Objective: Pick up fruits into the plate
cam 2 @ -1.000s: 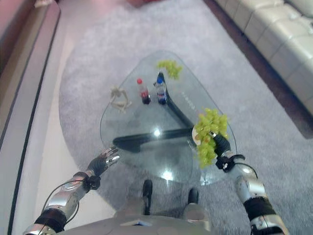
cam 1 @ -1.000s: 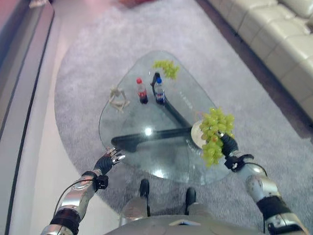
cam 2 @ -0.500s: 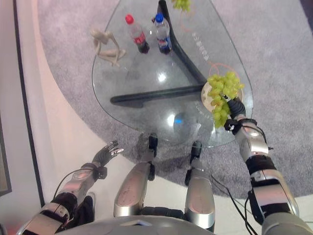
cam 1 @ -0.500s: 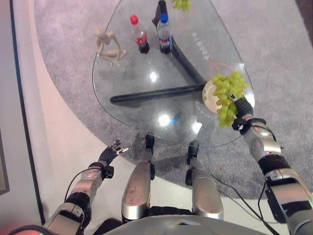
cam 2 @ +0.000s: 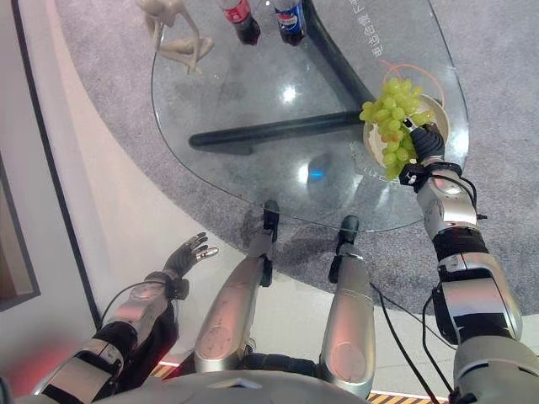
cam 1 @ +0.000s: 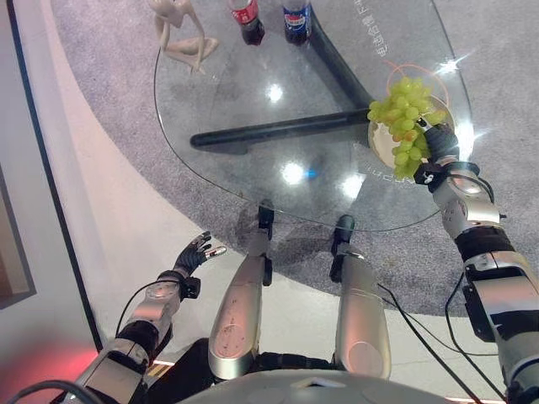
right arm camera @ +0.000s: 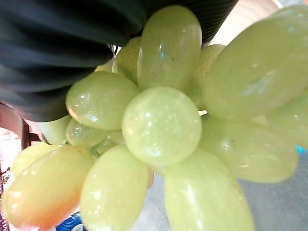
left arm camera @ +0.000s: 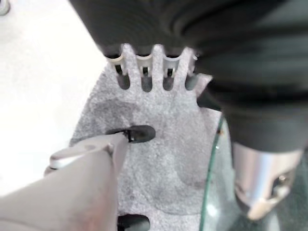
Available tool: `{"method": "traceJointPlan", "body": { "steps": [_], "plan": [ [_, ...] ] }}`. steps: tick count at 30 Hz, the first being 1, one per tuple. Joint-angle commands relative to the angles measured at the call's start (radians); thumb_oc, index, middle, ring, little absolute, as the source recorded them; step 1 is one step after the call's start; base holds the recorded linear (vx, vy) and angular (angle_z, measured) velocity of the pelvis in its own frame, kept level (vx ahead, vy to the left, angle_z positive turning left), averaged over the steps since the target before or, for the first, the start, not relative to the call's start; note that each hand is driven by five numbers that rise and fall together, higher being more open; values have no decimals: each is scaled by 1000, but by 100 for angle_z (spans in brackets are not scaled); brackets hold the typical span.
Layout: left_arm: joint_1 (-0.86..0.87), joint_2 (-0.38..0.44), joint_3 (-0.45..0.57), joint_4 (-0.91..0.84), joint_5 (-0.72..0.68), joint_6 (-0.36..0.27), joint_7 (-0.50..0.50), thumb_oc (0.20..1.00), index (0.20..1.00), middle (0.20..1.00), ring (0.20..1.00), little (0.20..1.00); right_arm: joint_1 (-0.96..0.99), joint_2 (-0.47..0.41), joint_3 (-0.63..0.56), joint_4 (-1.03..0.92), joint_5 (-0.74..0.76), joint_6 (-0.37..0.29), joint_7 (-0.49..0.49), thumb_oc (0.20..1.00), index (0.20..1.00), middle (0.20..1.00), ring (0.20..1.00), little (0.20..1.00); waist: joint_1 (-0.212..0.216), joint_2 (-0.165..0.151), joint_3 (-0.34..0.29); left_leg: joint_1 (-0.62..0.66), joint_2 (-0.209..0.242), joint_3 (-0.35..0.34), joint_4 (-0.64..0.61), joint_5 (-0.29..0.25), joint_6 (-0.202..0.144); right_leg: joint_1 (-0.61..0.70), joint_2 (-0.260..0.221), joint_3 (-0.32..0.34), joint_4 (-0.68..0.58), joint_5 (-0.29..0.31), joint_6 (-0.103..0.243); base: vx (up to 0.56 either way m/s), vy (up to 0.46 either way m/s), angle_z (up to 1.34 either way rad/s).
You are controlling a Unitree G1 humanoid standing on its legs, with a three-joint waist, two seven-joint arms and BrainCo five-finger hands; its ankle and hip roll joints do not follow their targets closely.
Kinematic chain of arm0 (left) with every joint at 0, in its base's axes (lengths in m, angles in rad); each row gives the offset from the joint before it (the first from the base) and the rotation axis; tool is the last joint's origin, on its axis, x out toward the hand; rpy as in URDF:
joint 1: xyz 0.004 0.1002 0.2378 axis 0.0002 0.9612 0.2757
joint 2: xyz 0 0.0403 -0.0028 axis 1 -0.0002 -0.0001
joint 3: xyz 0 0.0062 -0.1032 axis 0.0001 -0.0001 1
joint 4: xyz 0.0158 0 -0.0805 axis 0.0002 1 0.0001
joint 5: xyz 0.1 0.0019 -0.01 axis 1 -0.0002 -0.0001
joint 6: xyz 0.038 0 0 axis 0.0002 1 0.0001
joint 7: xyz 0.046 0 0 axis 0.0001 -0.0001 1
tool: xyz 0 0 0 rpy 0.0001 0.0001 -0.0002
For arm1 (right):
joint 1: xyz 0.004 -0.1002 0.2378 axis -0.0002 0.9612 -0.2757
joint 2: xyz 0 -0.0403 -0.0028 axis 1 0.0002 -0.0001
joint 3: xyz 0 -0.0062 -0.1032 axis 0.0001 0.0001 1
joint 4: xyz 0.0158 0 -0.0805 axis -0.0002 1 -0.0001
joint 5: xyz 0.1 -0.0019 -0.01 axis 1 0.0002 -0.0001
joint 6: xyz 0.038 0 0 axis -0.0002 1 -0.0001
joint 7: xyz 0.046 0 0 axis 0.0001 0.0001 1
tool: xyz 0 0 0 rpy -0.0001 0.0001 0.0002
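While the right hand (cam 1: 440,143) holds it up at the desk's right edge, one bunch of green grapes (cam 1: 404,114) hangs over one pale plate (cam 2: 376,141), its lower grapes at or just above the plate; whether they touch it cannot be told. In the right wrist view the grapes (right arm camera: 163,130) crowd close against the hand's dark cover, and the fingers are hidden behind the fruit, so their grip cannot be told for certain from there; from the head views the bunch hangs from that hand.

Count on the glass desk (cam 1: 253,93):
- bunch of grapes, one, at the right hand;
- plate, one, near the right rim;
- bottles, two, at the far edge: one with a red label (cam 1: 246,15), one with a blue label (cam 1: 296,18), standing side by side, cut off by the frame;
- pale figurine (cam 1: 178,34), one, left of the bottles, well apart from the plate.

One left hand (cam 1: 195,252) hangs low beside the desk, over the pale floor and apart from the glass, fingers (left arm camera: 144,72) straight and spread, grasping nothing.

Against half a second ago: the whole view has shifted, so the camera moved; the second grape bunch at the far tip of the desk has left the frame. The held bunch now lies more squarely over the plate. The left hand stays idle and released.
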Motion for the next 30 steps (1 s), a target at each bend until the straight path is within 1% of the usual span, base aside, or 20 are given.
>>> {"method": "traceJointPlan", "body": {
  "steps": [1, 8, 10, 12, 15, 18, 25, 26, 28, 29, 30],
  "plan": [
    [1, -5, -37, -11, -30, -39, 10, 1000, 1000, 1000, 1000, 1000, -45, -88, 48, -28, -19, -30, -11, 200, 200, 200, 200, 200, -25, 13, -24, -40, -78, -7, 164, -163, 41, 18, 70, -35, -119, 96, -27, 0, 0, 0],
    [-8, -5, -42, -14, -53, -44, 7, 1000, 1000, 1000, 1000, 1000, -75, -97, 61, 34, -70, 13, -18, 200, 200, 200, 200, 200, -27, 23, -24, -53, -82, 3, 173, -162, 39, 1, 69, -25, -112, 99, -26, -9, 5, -3],
    [-11, 1, -46, -22, -65, -44, 10, 1000, 1000, 1000, 1000, 1000, -98, -101, 76, 55, -82, 31, -37, 200, 200, 200, 200, 200, -25, 28, -24, -58, -82, 6, 171, -159, 41, -7, 69, -24, -112, 102, -26, -13, 1, -2],
    [-12, 2, -46, -23, -66, -44, 11, 1000, 1000, 1000, 1000, 1000, -101, -101, 77, 59, -81, 35, -43, 200, 200, 200, 200, 200, -25, 28, -24, -60, -82, 6, 170, -159, 41, -10, 70, -23, -113, 103, -25, 0, 0, 0],
    [-11, 6, -49, -28, -69, -46, 12, 1000, 1000, 1000, 1000, 1000, -120, -99, 76, 85, -52, 20, -55, 200, 200, 200, 200, 200, -19, 33, -24, -68, -82, 5, 169, -158, 42, -19, 71, -24, -109, 102, -26, 0, 0, 0],
    [-21, 9, -54, -31, -79, -40, 16, 1000, 1000, 1000, 1000, 1000, -129, -84, 68, 95, -41, 28, -70, 200, 200, 200, 200, 200, -18, 38, -24, -79, -84, 5, 174, -157, 44, -33, 74, -23, -99, 101, -27, 0, 0, 0],
    [-12, 8, -62, -43, -85, -39, 20, 1000, 1000, 1000, 1000, 1000, -141, -85, 63, 111, -23, 42, -73, 200, 200, 200, 200, 200, -18, 48, -24, -95, -86, 8, 182, -155, 43, -50, 74, -22, -91, 101, -29, 0, 0, 0],
    [-9, 9, -65, -47, -87, -38, 20, 1000, 1000, 1000, 1000, 1000, -145, -84, 63, 113, -21, 47, -77, 812, 812, 812, 812, 812, -18, 50, -24, -96, -85, 8, 183, -156, 42, -53, 75, -21, -90, 100, -29, 0, 0, 0],
    [-8, 7, -67, -49, -86, -38, 20, 1000, 1000, 1000, 1000, 1000, -148, -81, 63, 110, -25, 51, -85, 805, 805, 805, 805, 805, -18, 51, -24, -98, -85, 8, 184, -156, 42, -55, 76, -21, -89, 100, -30, 0, 0, 0],
    [-6, 7, -67, -51, -85, -39, 19, 1000, 1000, 1000, 1000, 1000, -151, -81, 64, 106, -26, 53, -94, 777, 777, 777, 777, 777, -17, 52, -24, -100, -85, 9, 184, -156, 42, -57, 76, -21, -88, 100, -30, 0, 0, 0],
    [-1, 7, -70, -53, -88, -40, 20, 1000, 1000, 1000, 1000, 1000, -153, -83, 66, 96, -34, 54, -105, 799, 799, 799, 799, 799, -17, 52, -24, -96, -84, 9, 186, -162, 42, -55, 76, -21, -81, 91, -30, 0, 0, 0]
  ]
}}
